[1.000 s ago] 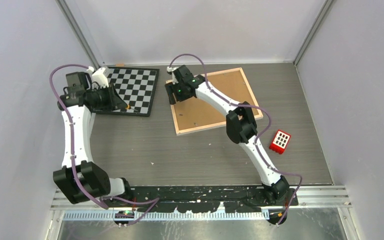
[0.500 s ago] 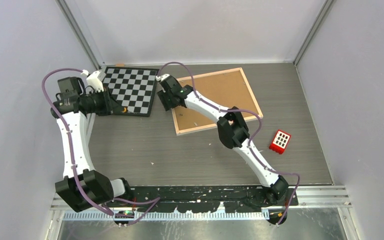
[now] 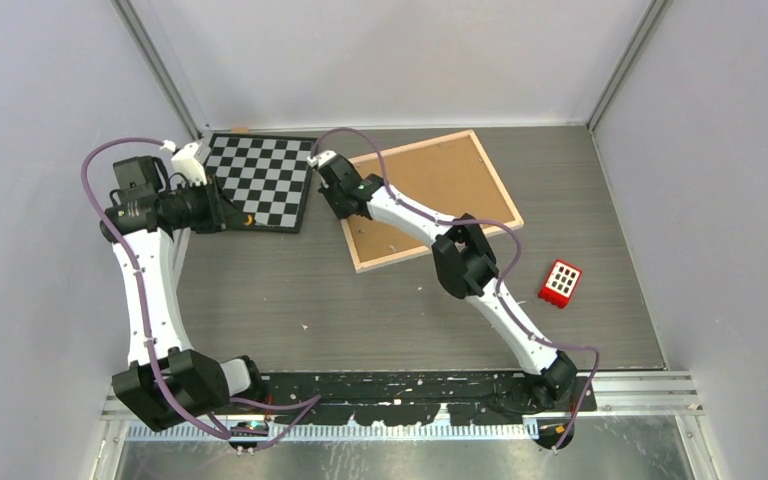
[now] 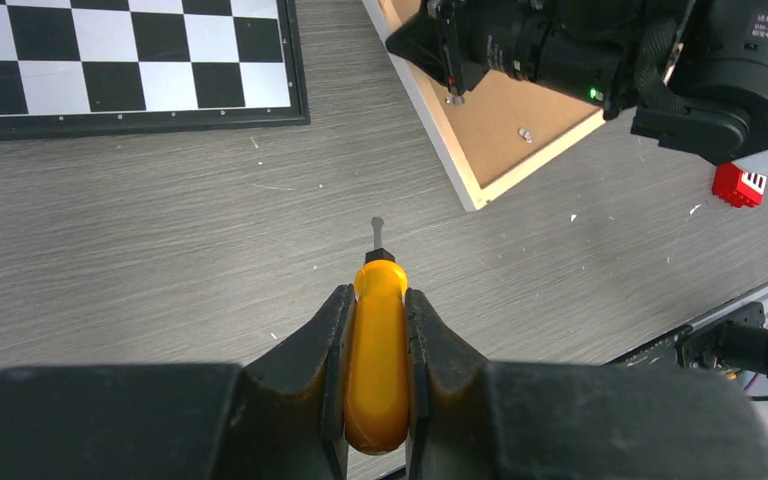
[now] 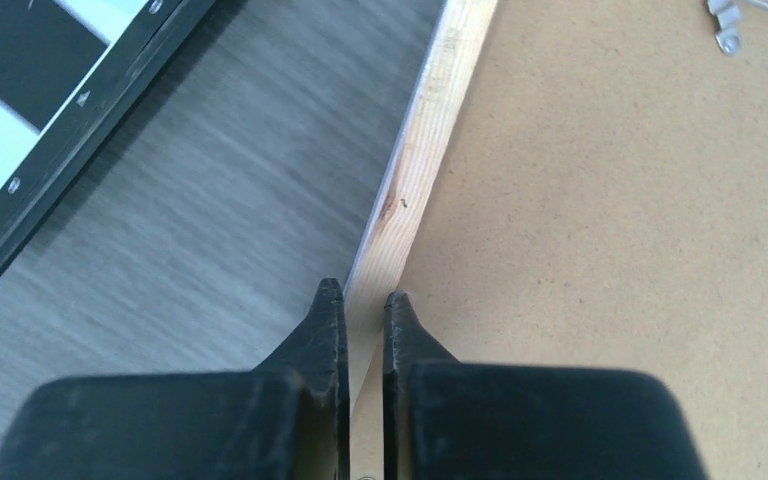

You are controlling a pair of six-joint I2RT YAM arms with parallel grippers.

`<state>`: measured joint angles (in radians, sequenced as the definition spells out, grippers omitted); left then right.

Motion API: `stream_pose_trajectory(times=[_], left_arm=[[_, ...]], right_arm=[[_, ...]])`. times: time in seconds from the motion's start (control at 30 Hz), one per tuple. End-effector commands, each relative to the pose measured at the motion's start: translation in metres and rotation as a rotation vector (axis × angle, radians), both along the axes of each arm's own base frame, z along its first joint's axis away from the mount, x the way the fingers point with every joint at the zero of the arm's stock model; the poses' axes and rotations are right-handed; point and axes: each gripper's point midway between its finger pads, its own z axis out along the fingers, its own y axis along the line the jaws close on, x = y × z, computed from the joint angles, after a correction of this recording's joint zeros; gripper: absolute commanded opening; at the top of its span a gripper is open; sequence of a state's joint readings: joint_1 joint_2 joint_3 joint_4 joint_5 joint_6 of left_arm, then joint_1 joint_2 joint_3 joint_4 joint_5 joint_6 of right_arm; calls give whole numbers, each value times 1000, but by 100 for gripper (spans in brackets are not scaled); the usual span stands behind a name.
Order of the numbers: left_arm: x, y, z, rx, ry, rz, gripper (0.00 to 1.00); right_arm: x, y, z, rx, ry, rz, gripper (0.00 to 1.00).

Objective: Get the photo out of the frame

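Lying back-up on the table (image 3: 290, 290), the frame (image 3: 450, 175) sits right of the checkerboard (image 3: 260, 180), its long axis running from near left toward far right. No photo is in view; I judge it lies face down under the brown panel (image 5: 610, 250). The right gripper (image 5: 360, 300) is much the nearer one. It hangs over the frame's left rim (image 5: 420, 170), jaws drawn almost together, with pale wood showing through the slit between them. Whether they pinch the rim or merely hover over it I cannot tell. The left gripper (image 4: 378, 292) is clamped on an orange screwdriver (image 4: 378, 360). Its short blade points across the table, and the frame's near-left corner lies ahead and to its right, well apart. A small metal clip (image 4: 525, 131) sits on the panel near that corner. The coming move likely turns on carrying the blade rightward to such clips, or on lifting at the rim.
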<state>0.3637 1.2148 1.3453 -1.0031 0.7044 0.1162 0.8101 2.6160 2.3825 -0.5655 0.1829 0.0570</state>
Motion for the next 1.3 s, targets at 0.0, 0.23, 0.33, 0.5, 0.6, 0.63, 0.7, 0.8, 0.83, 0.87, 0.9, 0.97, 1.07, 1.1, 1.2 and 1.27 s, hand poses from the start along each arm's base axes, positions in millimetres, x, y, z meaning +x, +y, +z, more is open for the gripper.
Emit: stream_pose_trajectory(times=[0.0, 0.23, 0.33, 0.5, 0.6, 0.63, 0.7, 0.8, 0.83, 0.87, 0.9, 0.97, 1.07, 1.1, 1.2, 1.27], left_arm=[[4, 0, 11, 2, -49, -19, 0], [11, -2, 12, -26, -66, -34, 0], [14, -4, 11, -46, -66, -44, 0], [11, -6, 6, -45, -60, -71, 0], [7, -8, 2, -40, -54, -93, 0], [6, -8, 0, -38, -49, -98, 0], [3, -9, -6, -31, -39, -116, 0], [-1, -12, -13, -39, -21, -145, 0], [-2, -13, -16, -46, -11, -153, 0], [-3, -14, -18, -51, -3, -162, 0], [-5, -15, -21, -58, 10, -172, 0], [-5, -16, -28, -64, 34, -187, 0], [-2, -17, -35, -59, 55, -212, 0], [-1, -19, -37, -52, 61, -222, 0], [6, -25, -40, -19, 69, -261, 0], [12, -34, -44, 20, 82, -301, 0]], right_arm=[[-70, 6, -16, -148, 86, 283, 1], [-143, -16, -6, -227, 137, 491, 1], [-180, -27, -7, -259, 167, 614, 0], [-232, -64, -16, -332, 243, 783, 1], [-255, -92, -23, -387, 259, 885, 1], [-261, -101, -25, -405, 262, 911, 0], [-270, -121, -27, -443, 267, 955, 0], [-276, -142, -28, -492, 260, 990, 1], [-276, -148, -28, -508, 252, 994, 1], [-276, -152, -28, -517, 242, 998, 0], [-277, -156, -27, -527, 234, 1002, 1], [-278, -160, -24, -528, 222, 1006, 0], [-277, -162, -17, -524, 207, 988, 2], [-276, -161, -14, -522, 198, 976, 4], [-266, -155, 4, -492, 142, 919, 25], [-258, -153, 21, -446, 115, 866, 39]])
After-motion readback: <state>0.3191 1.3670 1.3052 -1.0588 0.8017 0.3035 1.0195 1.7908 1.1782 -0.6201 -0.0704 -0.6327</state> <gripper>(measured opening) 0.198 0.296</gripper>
